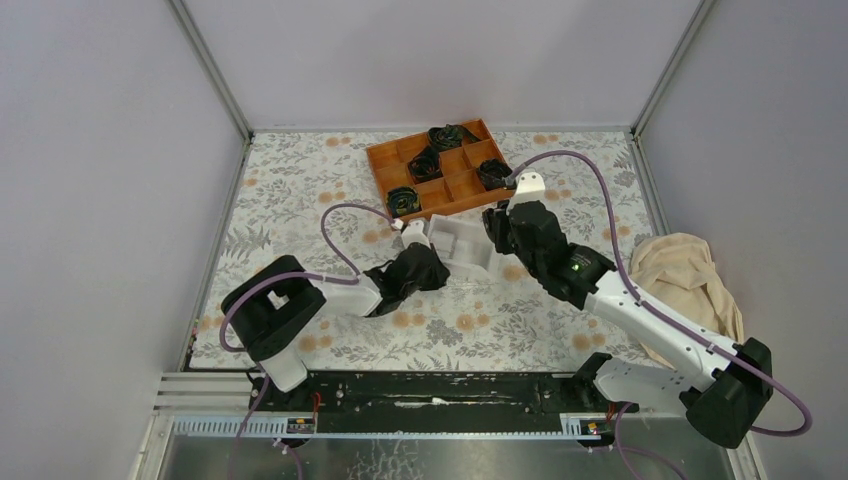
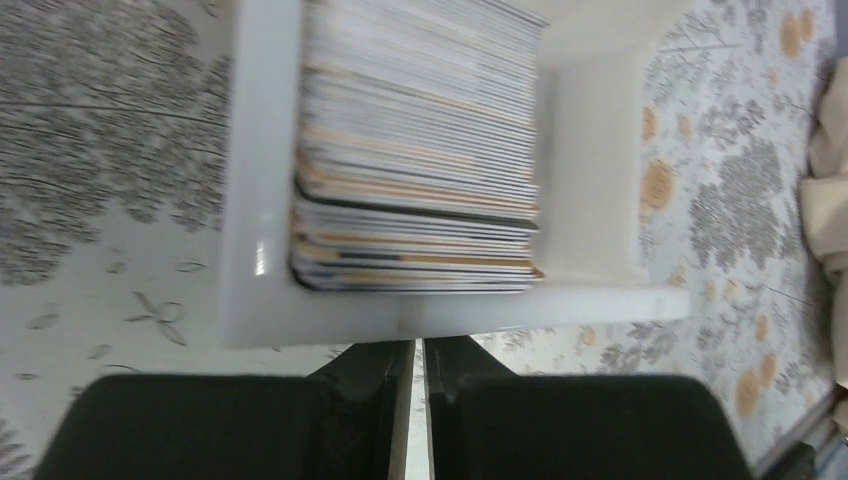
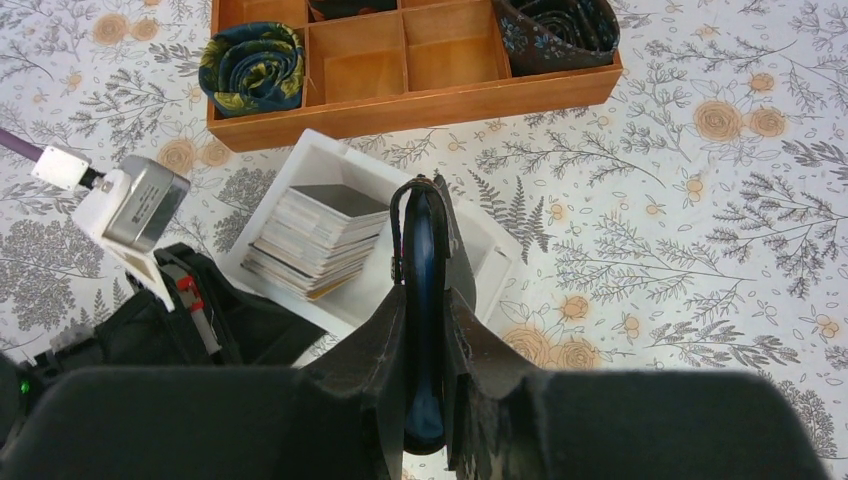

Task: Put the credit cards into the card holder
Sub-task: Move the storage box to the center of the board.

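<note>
Above the white box [image 3: 268, 215], the right gripper [image 3: 425, 300] clamps the card holder [image 3: 421, 225] upright beside the stacked credit cards [image 3: 315, 240]. Left gripper [image 2: 415, 372] at its rim: jaws almost together, hold unclear. Orange tray [image 3: 420, 105] just beyond; table [image 3: 700, 250] open rightward.

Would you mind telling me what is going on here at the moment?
The right end effector grips the black card holder edge-on, close to the white box that holds the stack of credit cards. The left end effector sits just outside that box's wall, closed almost fully, though whether it holds anything is hard to confirm.
</note>
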You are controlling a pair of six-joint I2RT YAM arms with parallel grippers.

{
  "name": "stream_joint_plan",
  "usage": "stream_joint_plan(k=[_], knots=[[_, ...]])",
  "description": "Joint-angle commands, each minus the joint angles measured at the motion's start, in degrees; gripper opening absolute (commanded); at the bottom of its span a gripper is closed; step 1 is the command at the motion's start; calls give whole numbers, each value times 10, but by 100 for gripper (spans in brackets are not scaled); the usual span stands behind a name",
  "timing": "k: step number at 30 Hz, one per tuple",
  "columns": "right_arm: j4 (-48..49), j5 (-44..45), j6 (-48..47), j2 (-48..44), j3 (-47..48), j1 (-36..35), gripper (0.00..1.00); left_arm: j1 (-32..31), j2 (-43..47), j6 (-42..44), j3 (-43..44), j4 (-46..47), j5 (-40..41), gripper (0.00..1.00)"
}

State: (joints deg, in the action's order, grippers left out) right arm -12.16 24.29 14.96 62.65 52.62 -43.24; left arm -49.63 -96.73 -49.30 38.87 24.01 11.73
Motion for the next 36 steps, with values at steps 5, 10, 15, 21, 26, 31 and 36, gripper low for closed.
stream_joint_plan(k=[5,10,15,21,26,31,36], knots=[[16,-35,41,-33,-2,-13,0,47,9,70,14,-14,46,12],[27,-42,75,-37,-11,-39,0,55,36,128,21,2,67,13],[28,-12,91,-34,-11,-80,0,56,36,154,34,25,63,14],[12,26,93,-25,7,-117,0,57,10,172,51,42,85,15],[7,27,89,-20,15,-122,0,61,-20,202,78,27,122,15],[10,41,83,-8,23,-123,0,90,-32,202,82,23,140,15],[20,39,80,14,30,-124,0,122,-46,184,88,46,104,14]])
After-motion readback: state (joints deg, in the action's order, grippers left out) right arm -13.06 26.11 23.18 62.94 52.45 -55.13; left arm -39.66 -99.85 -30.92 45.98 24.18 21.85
